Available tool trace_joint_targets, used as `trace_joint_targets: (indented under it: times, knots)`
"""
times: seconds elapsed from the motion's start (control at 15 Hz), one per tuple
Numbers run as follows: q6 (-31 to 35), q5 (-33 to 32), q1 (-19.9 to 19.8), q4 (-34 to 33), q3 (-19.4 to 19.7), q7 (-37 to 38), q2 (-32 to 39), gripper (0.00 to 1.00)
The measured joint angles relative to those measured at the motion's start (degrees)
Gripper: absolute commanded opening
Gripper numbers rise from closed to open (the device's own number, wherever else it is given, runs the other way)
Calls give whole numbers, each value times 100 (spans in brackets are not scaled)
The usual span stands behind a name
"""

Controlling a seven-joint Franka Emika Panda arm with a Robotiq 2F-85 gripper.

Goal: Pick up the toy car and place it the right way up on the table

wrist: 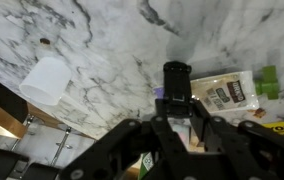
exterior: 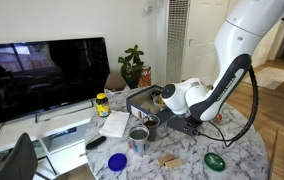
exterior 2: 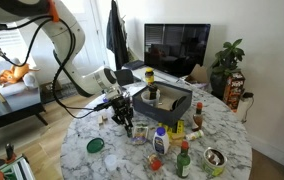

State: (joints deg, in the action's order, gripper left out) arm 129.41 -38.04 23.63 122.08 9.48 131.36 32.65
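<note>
We are looking at the round marble table [exterior 2: 232, 132], which is carrying bottles, lids and a black box [exterior 2: 164, 100]. The white arm [exterior: 237, 45] is reaching over it. The gripper [wrist: 177, 106] is hanging clear above the marble, fingers pinching narrowly on the small dark toy car [wrist: 175, 78].
</note>
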Motion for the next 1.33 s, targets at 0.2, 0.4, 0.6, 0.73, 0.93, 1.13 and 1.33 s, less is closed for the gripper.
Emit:
trace_joint_targets:
  times: [0.2,0.4,0.6,0.73,0.93,1.13,1.33]
  knots:
    - [-1,56,-240,-51,-287,-67,8,7]
    - [48,281,-489,-69,-539,-261,49,56]
    - [217,582,-648,-70,-648,-462,126,76]
    - [383,731,-690,-69,-652,-554,150,91]
    - [704,975,-745,-62,-653,-801,89,100]
    - [1130,1501,-986,66,-766,-1577,-194,100]
    - [1248,2083,-1487,364,-1094,-2854,-737,100]
